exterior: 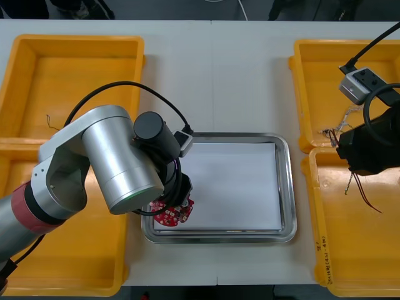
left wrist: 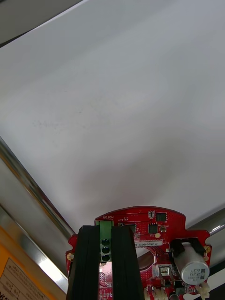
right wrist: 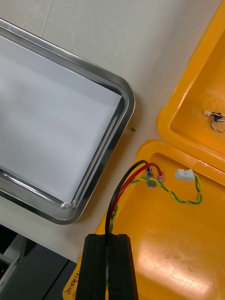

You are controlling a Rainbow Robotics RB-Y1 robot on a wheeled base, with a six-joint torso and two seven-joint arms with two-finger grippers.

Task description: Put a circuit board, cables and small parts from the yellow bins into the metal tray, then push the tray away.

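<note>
My left claw (left wrist: 105,230) gripped the circuit board (left wrist: 157,224) by its green connector (left wrist: 105,243), over the near-left corner of the metal tray (exterior: 287,187); I reckoned it should settle flat before release. My right claw (right wrist: 110,238) pinched the cables (right wrist: 123,183) above a yellow bin (right wrist: 187,253).

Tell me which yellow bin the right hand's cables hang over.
The near right bin, beside the tray's near right corner: the right hand, shut on black, red and yellow-green cables, dangles them above it.
</note>
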